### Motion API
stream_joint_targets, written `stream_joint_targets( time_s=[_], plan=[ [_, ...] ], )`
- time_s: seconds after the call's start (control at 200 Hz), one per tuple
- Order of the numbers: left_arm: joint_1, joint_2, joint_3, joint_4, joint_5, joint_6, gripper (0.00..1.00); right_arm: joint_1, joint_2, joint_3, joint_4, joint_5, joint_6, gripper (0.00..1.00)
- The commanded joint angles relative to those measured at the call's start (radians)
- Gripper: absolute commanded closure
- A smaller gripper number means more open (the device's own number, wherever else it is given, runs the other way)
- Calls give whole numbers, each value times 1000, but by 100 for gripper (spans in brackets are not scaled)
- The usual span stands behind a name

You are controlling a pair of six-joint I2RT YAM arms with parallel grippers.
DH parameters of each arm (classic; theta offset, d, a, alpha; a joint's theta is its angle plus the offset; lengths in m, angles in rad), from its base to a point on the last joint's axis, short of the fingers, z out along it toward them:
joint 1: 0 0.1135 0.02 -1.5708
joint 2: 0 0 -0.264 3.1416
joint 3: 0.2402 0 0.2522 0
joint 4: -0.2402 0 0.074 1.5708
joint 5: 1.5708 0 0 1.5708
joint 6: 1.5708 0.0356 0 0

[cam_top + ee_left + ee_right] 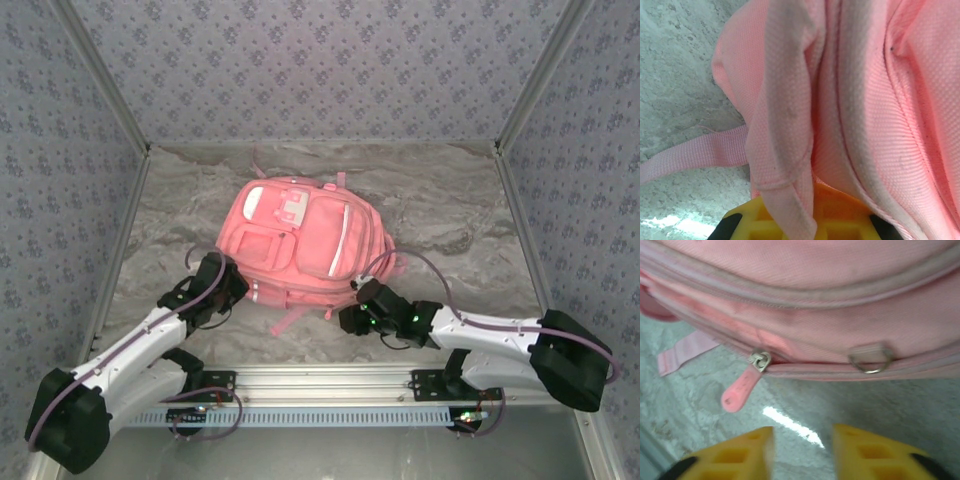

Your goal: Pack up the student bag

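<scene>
The big pink student bag [300, 245] lies flat in the middle of the grey stone worktop [450, 215]. Its front faces up. Its top end points to about 3 o'clock. Its bottom end points to about 9 o'clock, with one side toward the arms.

The left pincer [225, 283] is at the bag's 8 o'clock edge and touches it. In the left wrist view, a fold of pink cloth hangs down between the yellow fingers [840, 217]. The pincer is squeezed tight on that fold, so it is holding the bag. A thin pink strap [695, 155] lies flat on the worktop and runs off toward 9 o'clock in that view.

The right pincer [352, 318] is at the bag's 5 o'clock corner, just beside the bag. In the right wrist view, its two yellow fingers [740, 452] stand a little apart with a gap between them. Nothing is in the gap but bare worktop. Up at 12 o'clock from those fingers is the side of the bag with a zip line. A pink zip pull [740, 390] hangs from it toward 7 o'clock. A small metal ring [870, 360] sits on the seam at about 1 o'clock. The fingers touch neither of them.
</scene>
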Motion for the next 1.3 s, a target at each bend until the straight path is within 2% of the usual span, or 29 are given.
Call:
stream_joint_targets(
  time_s=[0.0,0.09,0.21,0.365,0.495,0.679,0.834,0.924,1.069,1.239,1.294],
  plan=[
    [18,-3,26,-3,-83,18,100,-4,10,-14,108,-133,115,54],
    [18,-8,28,-4,-76,17,100,-14,-21,-86,261,-174,236,47],
    [16,-9,27,5,-61,6,100,-8,-34,-153,458,-169,340,38],
    [16,2,34,13,-53,3,100,-9,60,-168,584,-198,418,35],
    [17,-6,36,10,-51,-5,100,-23,171,-203,780,-206,506,33],
    [19,-19,47,-6,-51,-7,100,-30,383,-198,1030,-241,608,39],
    [18,-24,54,-15,-51,-5,100,-54,624,-240,1420,-241,742,59],
    [17,-22,54,-16,-51,-6,100,-56,698,-226,1418,-262,768,71],
    [18,-20,54,-13,-51,-4,100,-65,685,-234,1421,-263,762,75],
    [19,-13,60,-9,-56,-2,100,-77,634,-277,1423,-229,769,57],
    [18,-13,62,-7,-54,-2,100,-77,630,-288,1423,-217,774,55]
  ],
)
